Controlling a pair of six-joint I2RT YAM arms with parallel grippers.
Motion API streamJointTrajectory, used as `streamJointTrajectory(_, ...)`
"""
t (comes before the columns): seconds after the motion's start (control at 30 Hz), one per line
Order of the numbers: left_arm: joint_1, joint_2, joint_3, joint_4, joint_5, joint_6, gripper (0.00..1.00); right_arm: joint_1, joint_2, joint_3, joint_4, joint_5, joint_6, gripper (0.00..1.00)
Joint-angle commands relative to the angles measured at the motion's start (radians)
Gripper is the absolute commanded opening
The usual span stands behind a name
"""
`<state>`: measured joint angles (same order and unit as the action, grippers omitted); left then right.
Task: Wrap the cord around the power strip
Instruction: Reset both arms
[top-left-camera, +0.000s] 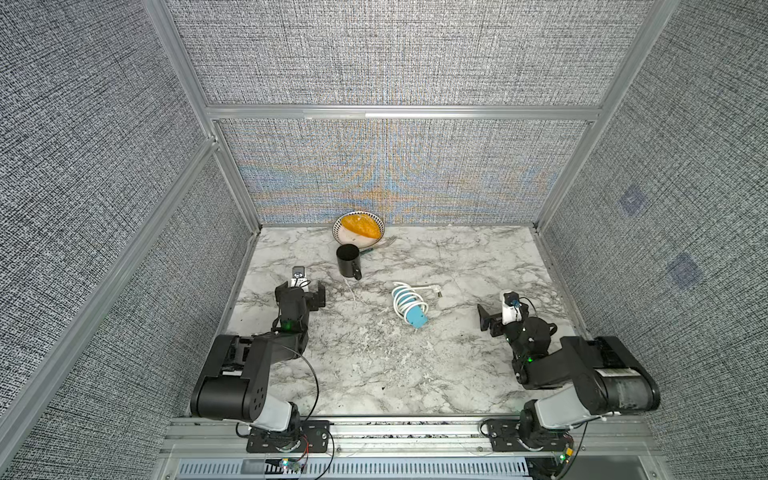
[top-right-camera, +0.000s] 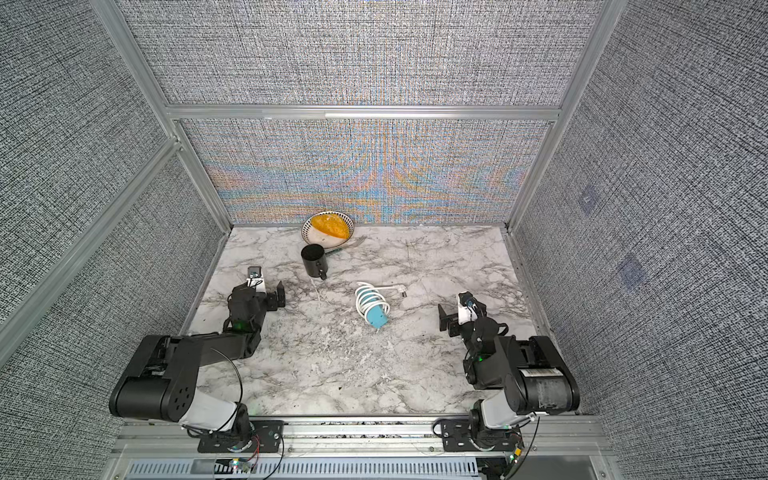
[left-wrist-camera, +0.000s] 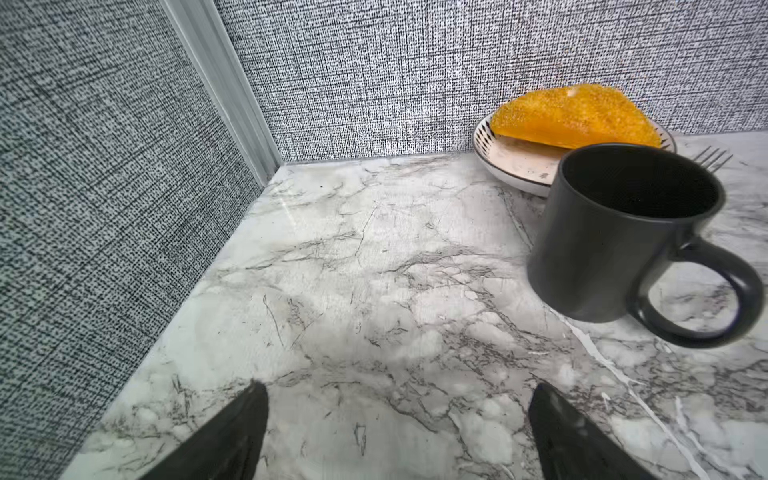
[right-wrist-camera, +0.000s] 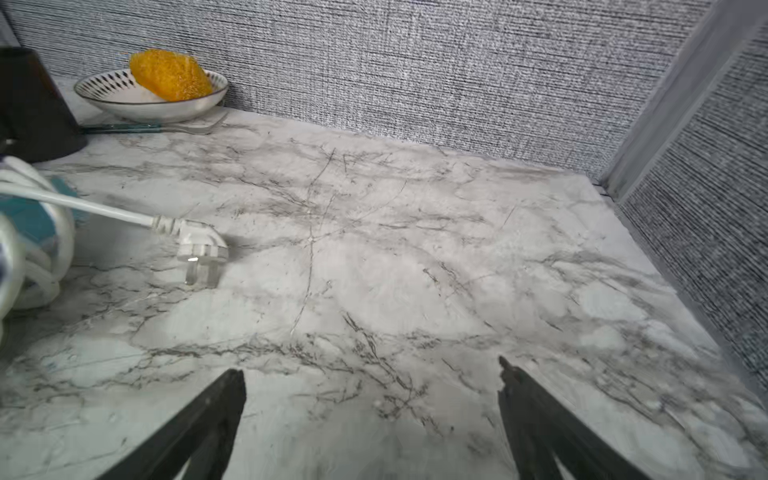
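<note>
Thick white cord (top-left-camera: 405, 299) coiled round light-blue plastic power strip (top-left-camera: 417, 319), small white plug (right-wrist-camera: 201, 249) probably loose at right; left gripper (left-wrist-camera: 400, 390), right gripper (right-wrist-camera: 370, 368) both released.

The power strip (top-left-camera: 417, 319) lay near the middle of the tabletop (top-left-camera: 374, 374), with the cord (top-left-camera: 405, 299) wound around it and the plug (top-left-camera: 436, 290) on the tabletop just behind and to its right. Behind and left of it stood a mug (top-left-camera: 348, 259), and behind that lay a fork (top-left-camera: 384, 243) and a bowl (top-left-camera: 347, 237) holding food (top-left-camera: 365, 224), against the back wall. The left gripper (left-wrist-camera: 399, 399) hung left of the mug, the right gripper (right-wrist-camera: 374, 374) right of the power strip, both touching nothing.
</note>
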<state>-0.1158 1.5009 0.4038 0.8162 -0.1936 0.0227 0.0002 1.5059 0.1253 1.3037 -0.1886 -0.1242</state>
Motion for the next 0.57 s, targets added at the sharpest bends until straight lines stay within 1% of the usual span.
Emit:
streamJointTrajectory(0.0, 0.009, -0.007, 0.030, -0.093, 0.063, 0.009, 0.99, -0.013, 0.043, 0.007, 0.168, -0.057, 0.048, 0.98)
streamJointTrajectory(0.03, 0.013, 0.000, 0.019, -0.061, 0.062, 0.002, 1.00, -0.013, 0.028, 0.016, 0.113, -0.054, 0.037, 0.98)
streamJointTrajectory(0.07, 0.013, -0.002, 0.023, -0.069, 0.065, 0.004, 1.00, -0.014, 0.002, 0.037, 0.030, -0.058, 0.028, 0.98)
streamJointTrajectory(0.1, 0.013, -0.005, 0.027, -0.084, 0.068, 0.006, 1.00, -0.014, -0.002, 0.043, 0.018, -0.054, 0.027, 0.98)
streamJointTrajectory(0.17, 0.014, -0.003, 0.024, -0.074, 0.067, 0.005, 1.00, -0.021, 0.039, 0.032, 0.110, -0.062, 0.050, 0.98)
streamJointTrajectory(0.3, 0.016, 0.005, 0.037, -0.092, 0.075, 0.006, 1.00, -0.023, 0.015, 0.062, 0.006, -0.067, 0.035, 0.98)
streamJointTrajectory(0.4, 0.028, 0.013, 0.049, -0.107, 0.101, 0.001, 1.00, -0.029, 0.026, 0.065, 0.021, -0.074, 0.041, 0.98)
streamJointTrajectory(0.53, 0.030, -0.004, 0.028, -0.085, 0.104, 0.003, 1.00, -0.032, 0.025, 0.066, 0.018, -0.078, 0.044, 0.98)
